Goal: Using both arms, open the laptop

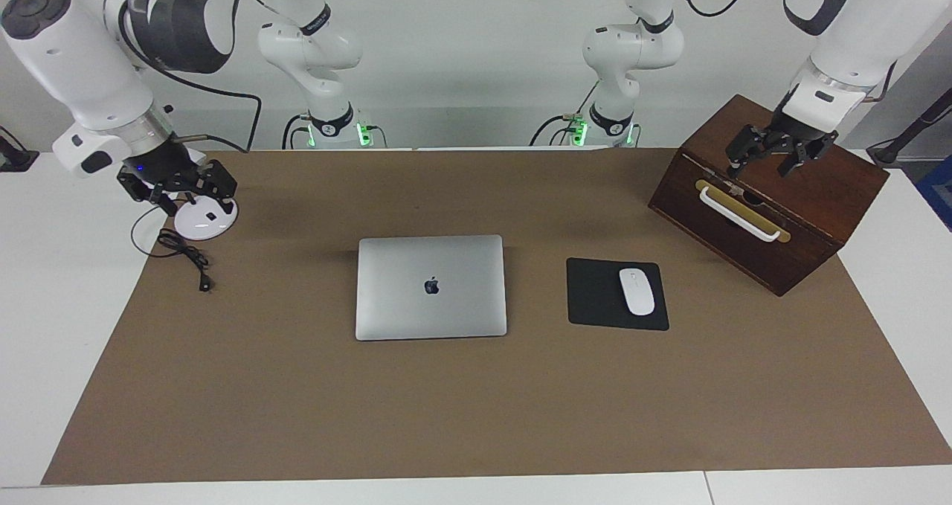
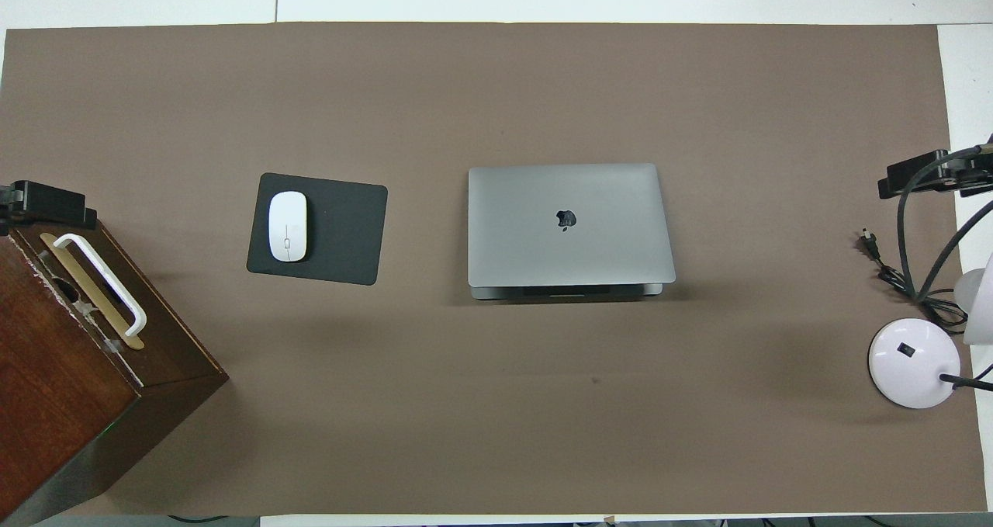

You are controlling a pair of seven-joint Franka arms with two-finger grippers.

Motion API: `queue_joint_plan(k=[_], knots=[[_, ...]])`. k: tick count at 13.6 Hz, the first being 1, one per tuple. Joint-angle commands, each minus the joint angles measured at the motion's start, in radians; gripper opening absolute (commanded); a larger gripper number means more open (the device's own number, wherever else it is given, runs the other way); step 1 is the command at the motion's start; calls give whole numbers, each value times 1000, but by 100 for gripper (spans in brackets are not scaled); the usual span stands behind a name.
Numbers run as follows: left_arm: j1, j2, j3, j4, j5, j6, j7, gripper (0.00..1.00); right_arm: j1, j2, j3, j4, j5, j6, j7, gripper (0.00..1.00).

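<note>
A brown paper mat [image 1: 476,430] covers the white table, with a plain pale wall at the robots' end. Reading the facing view as a clock, the thin silver-grey rectangular laptop [image 1: 431,287] lies shut and flat at the dial's centre. A black rectangular mouse pad [image 1: 591,297] carrying a white oval mouse [image 1: 637,291] lies beside it at three o'clock.

The left gripper [image 1: 762,164] hangs at two o'clock over the top of a dark wooden box [image 1: 825,193], its fingers spread and holding nothing. The right gripper [image 1: 186,193] hangs at ten o'clock over a round white lamp base [image 1: 204,224]; it is open and holds nothing.

We judge the laptop to be stiff, smooth, rather slippery metal, moderately heavy, with a lid that scratches easily. A dark slot along the edge nearer the robots suggests the hinge. So we would lift the lid at the twelve-o'clock edge in the overhead view, while the other gripper presses the base down.

The only marking is the dark apple logo on the lid; we can read no writing.
</note>
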Motion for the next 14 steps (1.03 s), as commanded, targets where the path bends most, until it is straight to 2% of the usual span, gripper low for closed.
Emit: queue_joint_plan(k=[1, 2, 3, 5, 14], knots=[[-10, -30, 6, -38, 9, 32, -1, 100, -5, -20, 4, -28, 6, 25, -21, 100], [-11, -30, 6, -38, 9, 32, -2, 100, -5, -20, 5, -27, 6, 26, -22, 100], [-14, -28, 6, -38, 9, 39, -5, 93, -5, -20, 5, -27, 6, 26, -22, 100], [-15, -28, 6, -38, 9, 43, -8, 0, -5, -20, 4, -27, 6, 26, -22, 100], [-4, -30, 6, -41, 9, 44, -2, 0, -7, -17, 4, -28, 6, 56, -26, 100]])
